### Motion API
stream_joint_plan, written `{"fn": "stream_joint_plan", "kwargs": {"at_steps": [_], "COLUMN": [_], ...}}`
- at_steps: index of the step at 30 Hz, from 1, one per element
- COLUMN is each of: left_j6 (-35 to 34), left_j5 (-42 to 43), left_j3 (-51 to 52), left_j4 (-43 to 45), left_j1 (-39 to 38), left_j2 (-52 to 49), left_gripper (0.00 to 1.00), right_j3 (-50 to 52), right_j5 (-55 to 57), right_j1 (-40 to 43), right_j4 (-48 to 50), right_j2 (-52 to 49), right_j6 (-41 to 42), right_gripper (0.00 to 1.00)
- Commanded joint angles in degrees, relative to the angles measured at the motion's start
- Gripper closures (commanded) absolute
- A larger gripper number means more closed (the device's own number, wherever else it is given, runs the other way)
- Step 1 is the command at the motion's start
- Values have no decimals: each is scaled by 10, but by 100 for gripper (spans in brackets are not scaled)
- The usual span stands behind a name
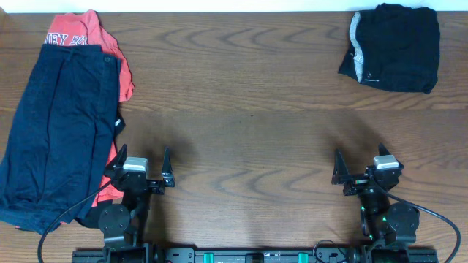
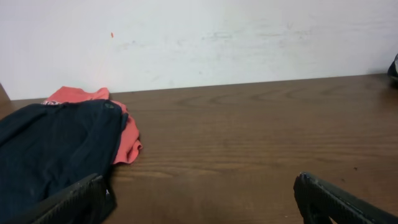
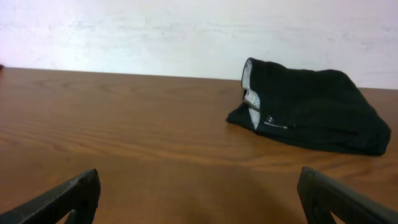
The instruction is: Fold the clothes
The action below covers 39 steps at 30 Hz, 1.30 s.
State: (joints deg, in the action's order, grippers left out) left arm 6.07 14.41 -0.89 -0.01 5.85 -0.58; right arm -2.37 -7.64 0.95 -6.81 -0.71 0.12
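Hovering over the surface (image 1: 241, 109), left end effector (image 1: 144, 157) and right end effector (image 1: 359, 155) gaped wide, both empty. Just beside the left one lay navy shorts (image 1: 62, 131), covering a red T-shirt (image 1: 77, 29); a black garment (image 1: 395, 47) sat well ahead of the right one.

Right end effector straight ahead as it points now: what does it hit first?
Probably the white wall behind the table: the black garment's striped edge lies just right of the line ahead of the right end effector, but the open jaws would pass above it.
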Motion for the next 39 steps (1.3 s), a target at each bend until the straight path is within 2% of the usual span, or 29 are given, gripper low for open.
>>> {"fn": "stream_joint_plan", "kwargs": {"at_steps": [1, 7, 15, 21, 29, 33, 39], "left_j6": [3, 2, -34, -33, -33, -33, -26], "left_j5": [4, 32, 31, 29, 29, 29, 29], "left_j3": [7, 7, -25, -120, -316, -441, -646], "left_j4": [-15, -11, -11, -37, -105, -178, -345], "left_j1": [2, 2, 2, 3, 2, 3, 4], "left_j2": [4, 4, -10, -108, -340, -453, -629], "left_gripper": [2, 2, 2, 2, 2, 2, 2], "right_j3": [3, 3, -7, -61, -199, -294, -457], "right_j5": [17, -2, -17, -16, -47, -92, -167], "right_j1": [6, 6, 6, 6, 6, 6, 6], "right_j4": [18, 49, 90, 88, 87, 71, -11], "right_j2": [3, 3, 2, -45, -254, -387, -580], "right_j6": [-9, -8, 6, 15, 15, 15, 15], "right_gripper": [1, 1, 1, 1, 1, 1, 1]}}
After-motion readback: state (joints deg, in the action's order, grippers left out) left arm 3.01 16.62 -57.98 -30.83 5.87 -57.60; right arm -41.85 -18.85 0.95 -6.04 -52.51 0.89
